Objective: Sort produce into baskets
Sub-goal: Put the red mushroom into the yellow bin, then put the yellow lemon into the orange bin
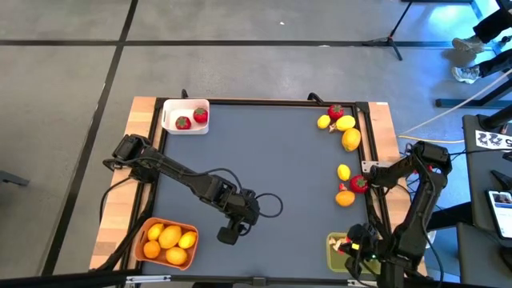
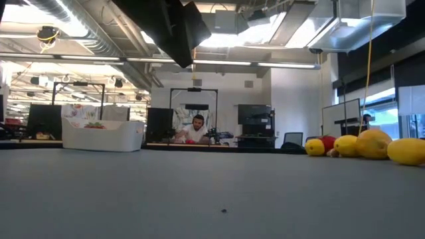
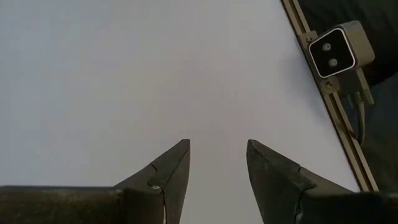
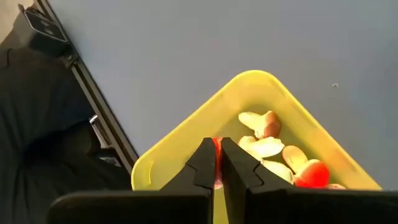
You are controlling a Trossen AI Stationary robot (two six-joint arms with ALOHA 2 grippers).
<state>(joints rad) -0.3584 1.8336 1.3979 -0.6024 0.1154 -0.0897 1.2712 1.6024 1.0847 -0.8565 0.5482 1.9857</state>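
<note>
The right gripper (image 4: 217,163) is hanging over the olive-green basket (image 1: 336,250) with its fingers pressed together, holding a small red and pale bit; pale and red bits (image 4: 267,140) are lying inside. The left gripper (image 3: 217,163) is hovering half-open and empty beside the orange basket (image 1: 166,243), which is carrying five citrus fruits. The white basket (image 1: 186,117) is holding two strawberries (image 1: 192,119). Seven fruits are sitting loose near the table's right edge.
</note>
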